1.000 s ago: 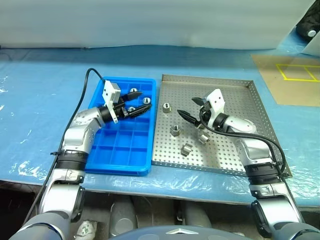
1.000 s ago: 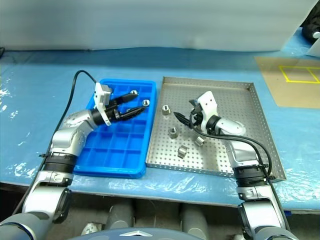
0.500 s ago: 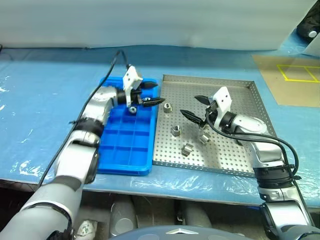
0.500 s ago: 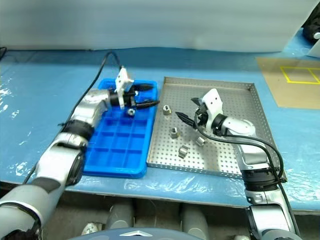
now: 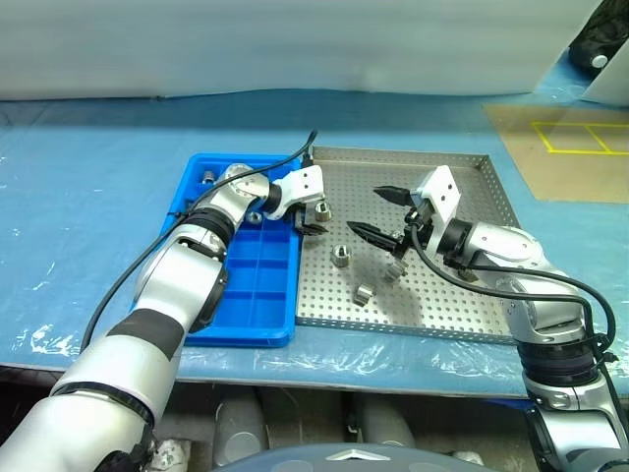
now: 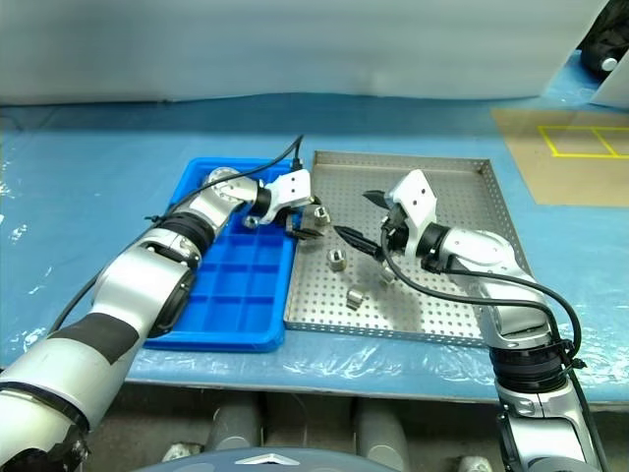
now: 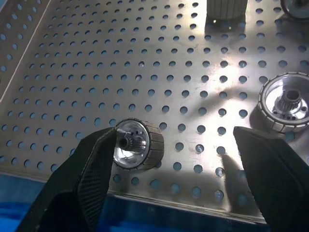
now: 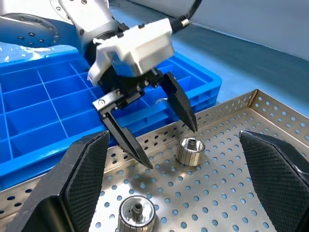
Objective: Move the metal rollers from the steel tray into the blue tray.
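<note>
The steel tray lies right of the blue tray. My left gripper hangs open, tilted down over the steel tray's left side. In the left wrist view a metal roller lies on the perforated floor right beside one of its fingers. Other rollers lie loose nearby, and a third sits partly behind my right gripper. That gripper is open and empty, held above the tray's middle and facing the left one. A small shiny piece sits in a far compartment of the blue tray.
Both trays rest on a table under blue plastic sheeting. A brown board with yellow tape lies at the far right. A black cable runs along my left arm over the blue tray. The table's front edge is close below the trays.
My left gripper swung right from over the blue tray to the steel tray's left side and tipped downward. The right gripper drew back and rose slightly. The view has shifted.
</note>
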Action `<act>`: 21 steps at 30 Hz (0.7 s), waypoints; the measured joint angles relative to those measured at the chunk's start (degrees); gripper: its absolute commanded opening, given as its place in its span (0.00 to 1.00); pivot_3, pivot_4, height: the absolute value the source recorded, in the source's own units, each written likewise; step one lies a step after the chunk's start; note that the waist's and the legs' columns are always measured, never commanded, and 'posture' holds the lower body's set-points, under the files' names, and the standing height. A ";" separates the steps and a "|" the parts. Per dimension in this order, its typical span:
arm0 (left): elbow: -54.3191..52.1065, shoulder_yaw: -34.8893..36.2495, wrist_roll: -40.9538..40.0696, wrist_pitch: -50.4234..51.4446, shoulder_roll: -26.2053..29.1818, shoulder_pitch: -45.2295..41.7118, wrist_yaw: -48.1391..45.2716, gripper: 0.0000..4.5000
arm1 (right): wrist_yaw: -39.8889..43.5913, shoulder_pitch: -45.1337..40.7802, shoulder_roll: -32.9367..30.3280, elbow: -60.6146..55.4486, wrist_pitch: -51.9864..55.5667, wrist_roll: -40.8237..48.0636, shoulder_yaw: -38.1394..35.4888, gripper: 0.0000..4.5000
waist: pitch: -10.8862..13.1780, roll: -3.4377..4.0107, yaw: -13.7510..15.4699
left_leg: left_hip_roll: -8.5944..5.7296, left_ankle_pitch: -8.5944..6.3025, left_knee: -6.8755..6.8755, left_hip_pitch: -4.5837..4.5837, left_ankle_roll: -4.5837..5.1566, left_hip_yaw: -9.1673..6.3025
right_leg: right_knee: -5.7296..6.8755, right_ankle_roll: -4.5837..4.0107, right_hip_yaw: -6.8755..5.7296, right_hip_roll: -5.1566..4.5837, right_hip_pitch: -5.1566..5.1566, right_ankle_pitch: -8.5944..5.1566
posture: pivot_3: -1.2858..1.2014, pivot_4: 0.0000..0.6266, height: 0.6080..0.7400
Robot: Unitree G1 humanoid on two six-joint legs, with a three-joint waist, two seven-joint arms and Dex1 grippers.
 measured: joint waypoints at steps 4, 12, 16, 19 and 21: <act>0.56 0.17 1.82 1.33 -1.49 -1.49 3.61 0.91 | -1.90 2.73 0.05 -3.81 1.27 0.49 -0.06 0.99 | 0.00 0.00 -0.08 | -0.02 -0.10 0.06 -0.01 0.17 0.06 | -0.11 0.01 0.10 0.00 0.02 0.01 | 0.31 0.24 1.00; 0.96 -3.32 9.65 4.07 -2.88 -3.08 9.96 0.91 | -6.42 8.00 0.04 -8.63 3.56 1.17 -1.74 0.99 | 0.01 -0.02 -1.86 | -0.13 -0.22 0.09 0.04 0.37 0.29 | -0.26 0.10 0.35 -0.05 0.02 0.05 | 0.28 0.24 1.00; 0.96 -5.21 13.04 5.27 -2.92 -3.71 10.93 0.91 | -8.32 9.73 0.04 -10.69 4.39 1.21 -1.88 0.99 | 0.01 -0.02 -2.99 | -0.15 -0.35 0.28 0.06 0.59 0.34 | -0.25 0.17 0.41 -0.07 0.04 0.09 | 0.27 0.24 1.00; 0.95 -6.33 14.97 6.85 -3.46 -3.92 12.73 0.91 | -9.74 11.13 0.04 -11.68 4.76 1.20 -2.46 0.99 | 0.01 -0.02 -3.42 | -0.15 -0.50 0.56 0.04 0.81 0.42 | -0.25 0.26 0.46 -0.10 0.05 0.12 | 0.26 0.24 1.00; 0.95 -6.91 16.11 7.87 -3.59 -3.95 13.85 0.91 | -10.19 11.78 0.04 -12.50 4.81 1.21 -2.61 0.99 | 0.01 -0.03 -4.07 | -0.24 -0.55 0.64 0.03 0.90 0.49 | -0.26 0.31 0.46 -0.12 0.05 0.13 | 0.26 0.24 1.00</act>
